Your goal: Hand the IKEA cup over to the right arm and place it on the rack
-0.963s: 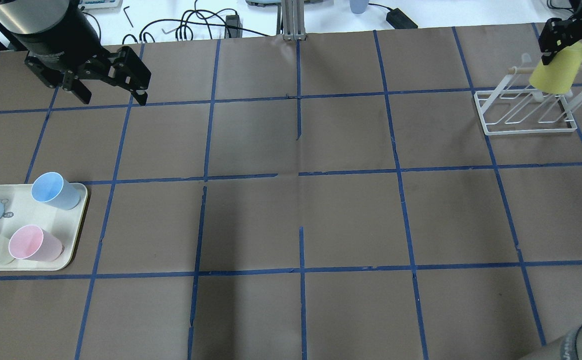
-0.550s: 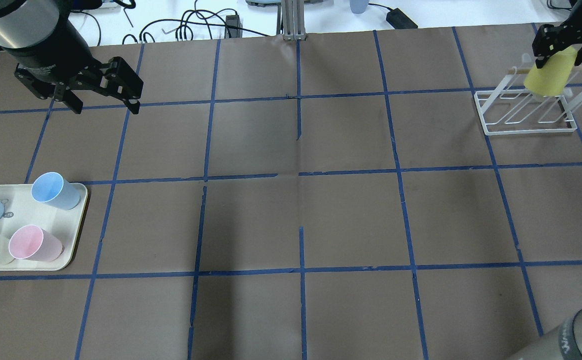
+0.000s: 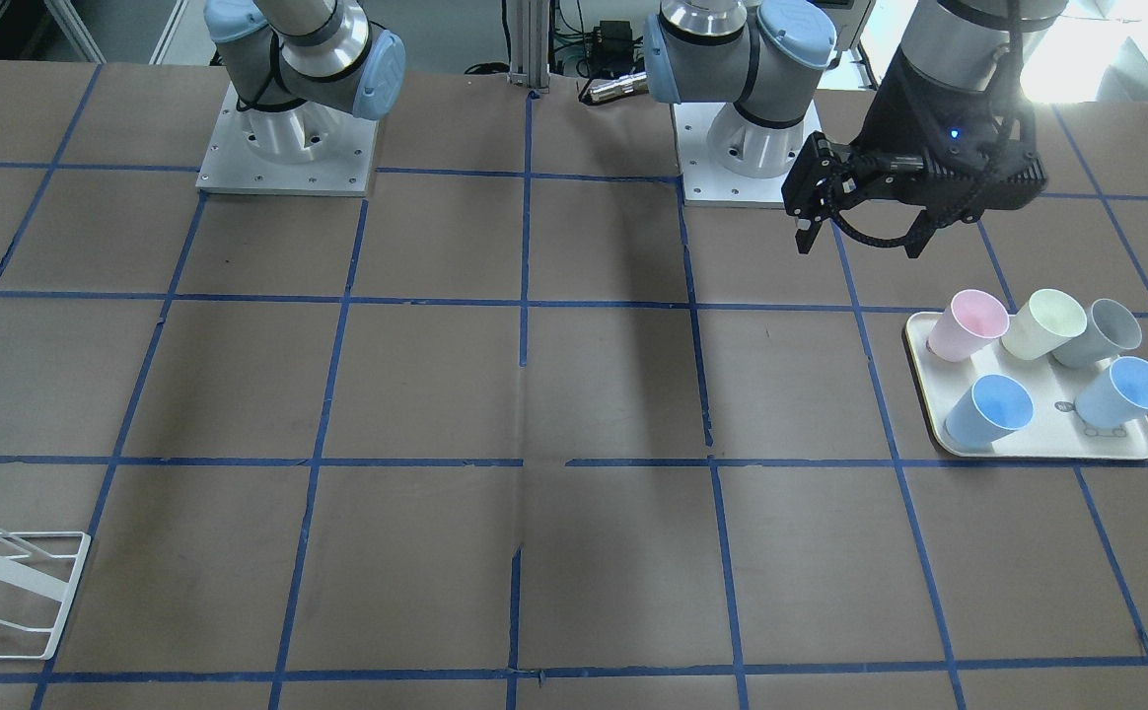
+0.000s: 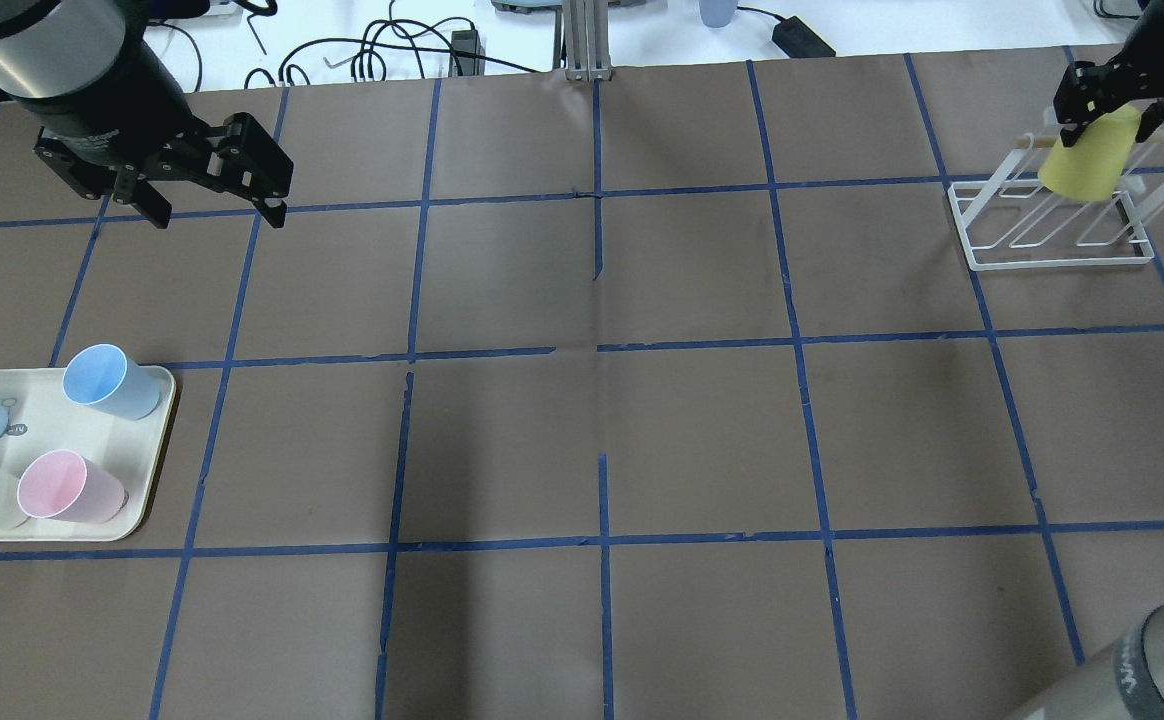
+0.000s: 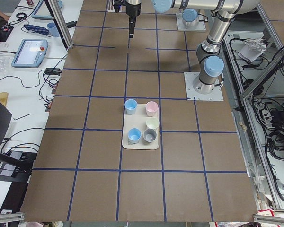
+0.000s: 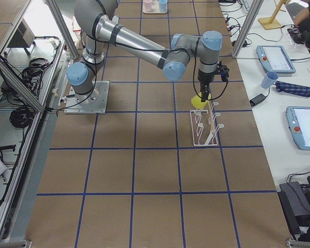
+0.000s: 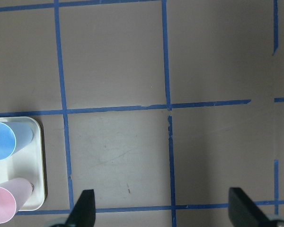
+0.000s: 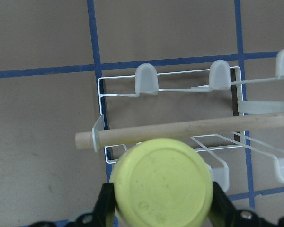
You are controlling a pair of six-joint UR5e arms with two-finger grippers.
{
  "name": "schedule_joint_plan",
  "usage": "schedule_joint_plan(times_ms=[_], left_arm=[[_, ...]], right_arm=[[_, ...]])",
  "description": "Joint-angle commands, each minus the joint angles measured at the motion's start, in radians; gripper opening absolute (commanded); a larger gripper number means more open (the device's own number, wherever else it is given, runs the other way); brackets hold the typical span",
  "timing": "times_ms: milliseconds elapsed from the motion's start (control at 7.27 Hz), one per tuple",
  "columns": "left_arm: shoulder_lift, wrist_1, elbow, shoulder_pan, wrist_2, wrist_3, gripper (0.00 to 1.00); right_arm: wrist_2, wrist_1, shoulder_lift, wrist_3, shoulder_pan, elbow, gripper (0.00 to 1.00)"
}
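Note:
The yellow IKEA cup (image 4: 1087, 160) is held mouth-down in my right gripper (image 4: 1107, 112), which is shut on its sides. It hangs over the white wire rack (image 4: 1052, 262) at the far right, just beside the rack's wooden rod (image 8: 189, 128). In the right wrist view the cup's base (image 8: 161, 189) fills the space between the fingers (image 8: 105, 204). I cannot tell whether the cup touches a rack prong. My left gripper (image 4: 217, 210) is open and empty above the table at the far left; it also shows in the front-facing view (image 3: 858, 242).
A cream tray (image 4: 157, 400) at the near left holds blue (image 4: 107, 378), pink (image 4: 67, 485), pale cream (image 3: 1040, 323) and grey (image 3: 1099, 333) cups. Cables and devices lie beyond the table's far edge (image 4: 382, 50).
My right gripper has carried the yellow cup a little left and lower over the rack. My left gripper has barely moved and stayed open.

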State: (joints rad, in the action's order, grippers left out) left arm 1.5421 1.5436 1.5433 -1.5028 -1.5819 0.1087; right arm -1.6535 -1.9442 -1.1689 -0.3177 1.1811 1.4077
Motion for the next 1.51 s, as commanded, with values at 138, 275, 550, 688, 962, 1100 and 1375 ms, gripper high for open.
schedule_joint_plan(times_ms=[138,275,550,688,962,1100,1375], left_arm=[[-0.003,-0.016,0.008,-0.001,0.002,-0.001,1.00],[-0.007,-0.017,0.008,-0.001,0.002,-0.001,1.00],[-0.008,-0.017,0.009,-0.001,0.002,0.000,1.00],[-0.008,-0.017,0.009,0.001,0.002,0.000,1.00],[-0.010,-0.017,0.011,0.001,0.002,0.002,1.00],[-0.010,-0.017,0.011,0.001,0.002,0.003,1.00],[-0.010,-0.017,0.011,0.001,0.002,0.005,1.00]], right_arm=[[-0.002,-0.004,0.018,-0.001,0.002,0.002,0.15],[-0.002,-0.002,0.020,-0.001,0.002,0.001,0.39],[0.000,-0.001,0.018,-0.001,0.003,0.001,0.64],[0.000,0.007,0.012,-0.001,0.005,-0.003,0.74],[-0.003,0.031,-0.005,-0.006,0.002,-0.016,0.96],[-0.005,0.057,-0.017,-0.006,0.002,-0.019,0.99],[-0.012,0.211,-0.111,-0.003,0.005,-0.018,1.00]])
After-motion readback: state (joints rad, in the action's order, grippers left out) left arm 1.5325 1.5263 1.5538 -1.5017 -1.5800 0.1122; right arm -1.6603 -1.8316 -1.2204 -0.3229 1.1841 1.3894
